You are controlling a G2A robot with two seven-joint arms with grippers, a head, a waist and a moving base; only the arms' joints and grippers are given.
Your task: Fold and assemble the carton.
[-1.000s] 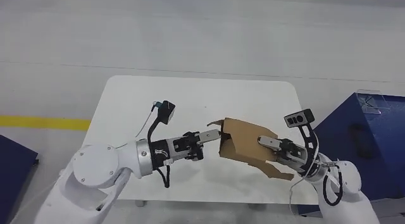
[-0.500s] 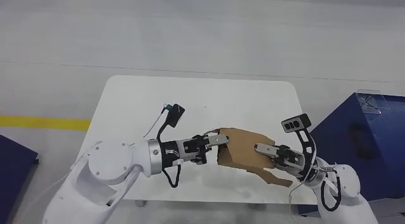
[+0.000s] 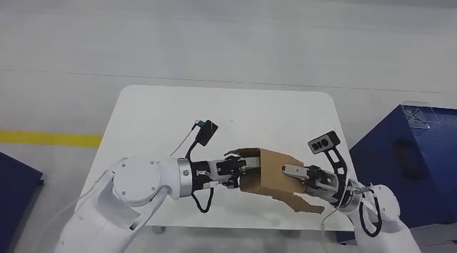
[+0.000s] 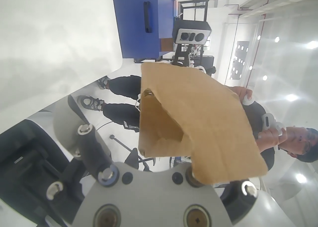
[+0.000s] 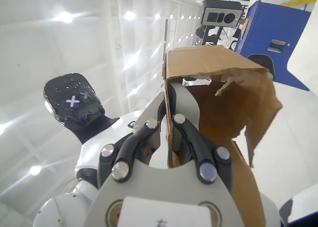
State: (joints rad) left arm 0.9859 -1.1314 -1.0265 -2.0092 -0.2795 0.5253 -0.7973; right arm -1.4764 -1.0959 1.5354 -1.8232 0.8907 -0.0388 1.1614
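In the top view's lower middle, your left pincer [image 3: 241, 165] sits with fingers apart at the left flap of the carton [image 3: 275, 174]. The carton hangs over the surface [image 3: 214, 110] toward its lower right. Your right pincer [image 3: 289, 171] is clamped on the carton's right wall.

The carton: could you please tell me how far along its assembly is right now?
Done: the carton is opened into a box shape and held off the table. In hand: the right hand clamps one wall, while the left hand, open, meets the opposite end. Left: the end flaps hang loose, one with a torn edge, so neither end looks closed yet.
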